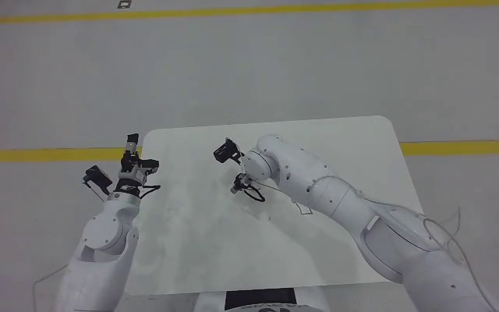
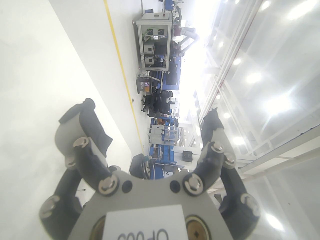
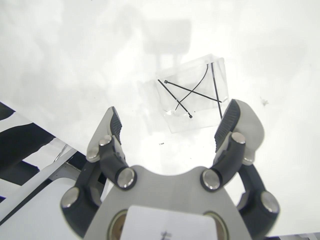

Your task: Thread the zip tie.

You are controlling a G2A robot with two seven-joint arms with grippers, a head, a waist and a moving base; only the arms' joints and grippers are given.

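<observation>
1. Nearest, the right gripper [image 3: 172, 107] hangs open above the white table [image 3: 62, 38].
2. Just beyond its fingertips, black zip ties [image 3: 192, 91] lie crossed in a clear plastic box [image 3: 200, 121].
3. Farther off, at the table's left edge, the left gripper [image 2: 148, 108] is spread wide, holding nothing.

White table [image 1: 195, 234], clear container [image 3: 196, 124] on it, yellow floor lines [image 1: 234, 11], equipment cabinet [image 2: 153, 43] beyond.

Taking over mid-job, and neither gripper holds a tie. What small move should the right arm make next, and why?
Probably ease the right gripper down toward the zip ties. It is open and empty, and the ties lie crossed in the clear container just ahead of its fingertips, none yet picked up. The left gripper is open and empty too.
</observation>
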